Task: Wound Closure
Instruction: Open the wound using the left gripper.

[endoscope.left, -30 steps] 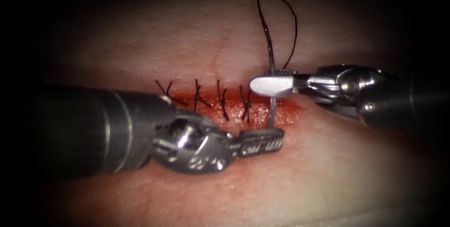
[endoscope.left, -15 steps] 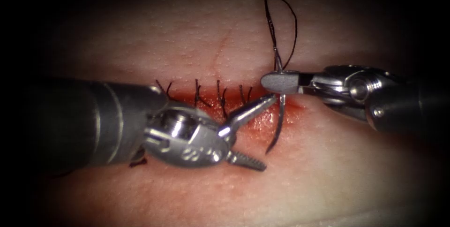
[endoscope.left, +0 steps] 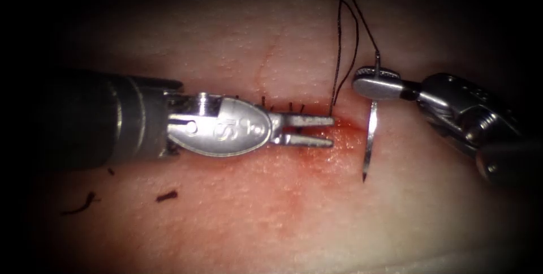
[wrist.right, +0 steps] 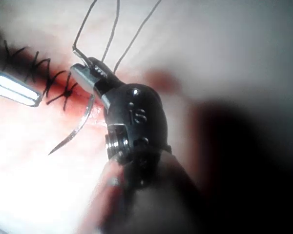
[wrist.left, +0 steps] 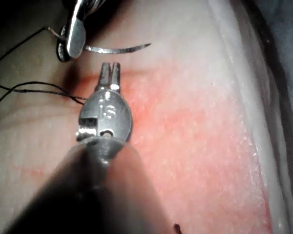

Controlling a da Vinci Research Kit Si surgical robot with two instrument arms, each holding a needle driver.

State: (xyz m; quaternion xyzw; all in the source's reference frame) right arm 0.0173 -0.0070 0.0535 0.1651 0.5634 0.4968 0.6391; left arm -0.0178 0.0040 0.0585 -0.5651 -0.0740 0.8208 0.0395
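Left tool (endoscope.left: 308, 129): over the cut (endoscope.left: 345, 129), left of the needle (endoscope.left: 369, 138).
Right tool (endoscope.left: 374, 84): right of the cut (needle hangs below it, above the tissue (endoscope.left: 283, 217)).

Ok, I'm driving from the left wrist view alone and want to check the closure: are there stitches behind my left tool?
Observer: Yes. The right wrist view shows crossed stitches along the cut, beside the left tool, whose open fingers hold nothing.
Operator: Where does the thread go in?
Observer: In the endoscope view the thread loops up from the needle, which the right tool holds near its thread end, then enters the tissue at the cut's right end. The needle looks free of the tissue.
Operator: Any loose bits?
Observer: Three cut ends of thread lie below the left tool's shaft.
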